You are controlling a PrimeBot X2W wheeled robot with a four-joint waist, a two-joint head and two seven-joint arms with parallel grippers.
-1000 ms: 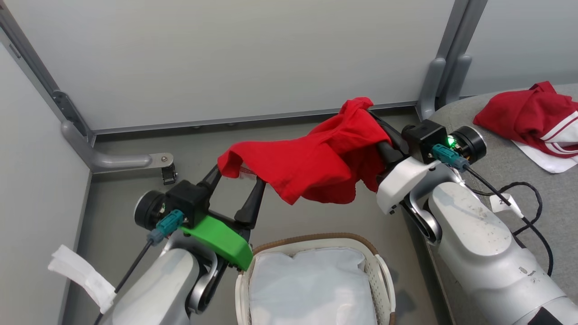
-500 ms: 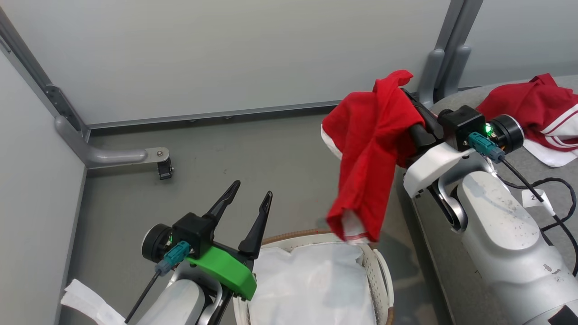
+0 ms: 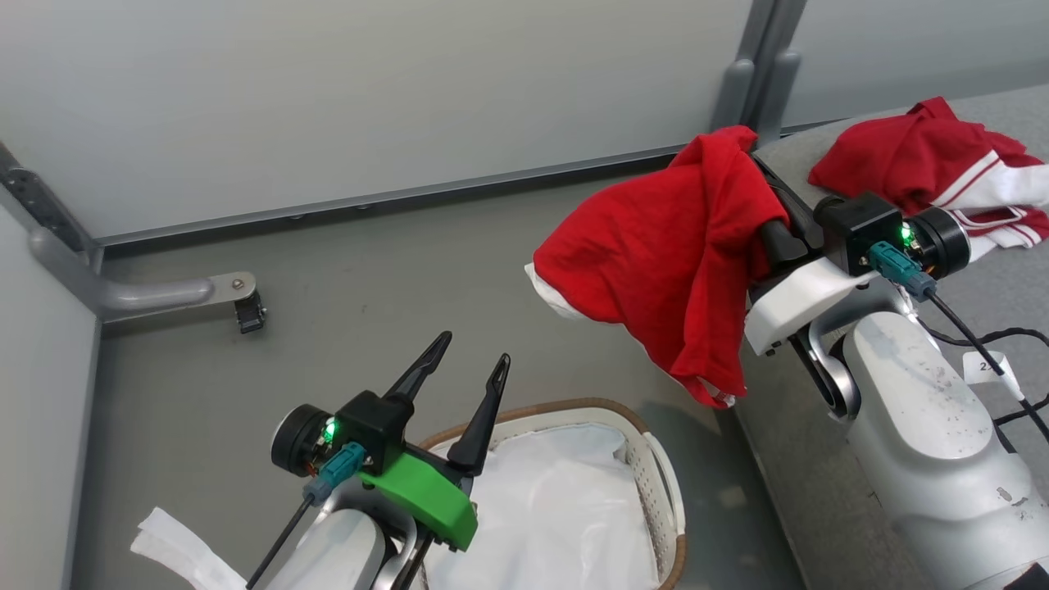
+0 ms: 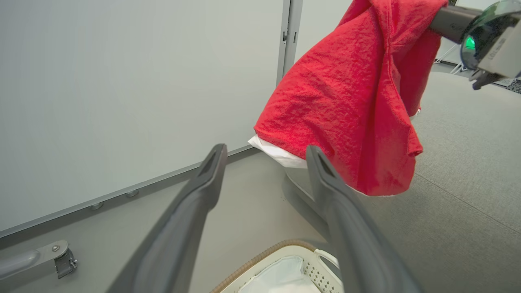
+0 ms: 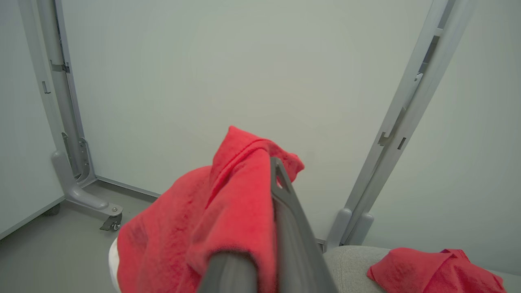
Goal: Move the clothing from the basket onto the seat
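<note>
Your right gripper is clamped on a red garment hanging at 1 o'clock from the basket, beside the seat where a second red garment lies, while your left gripper stands spread and empty.

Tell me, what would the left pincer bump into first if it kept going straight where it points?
Likely the white-trimmed edge of the red garment hanging from the right pincer; if the left pincer misses that, the grey wall panel. Depth is unclear.
</note>
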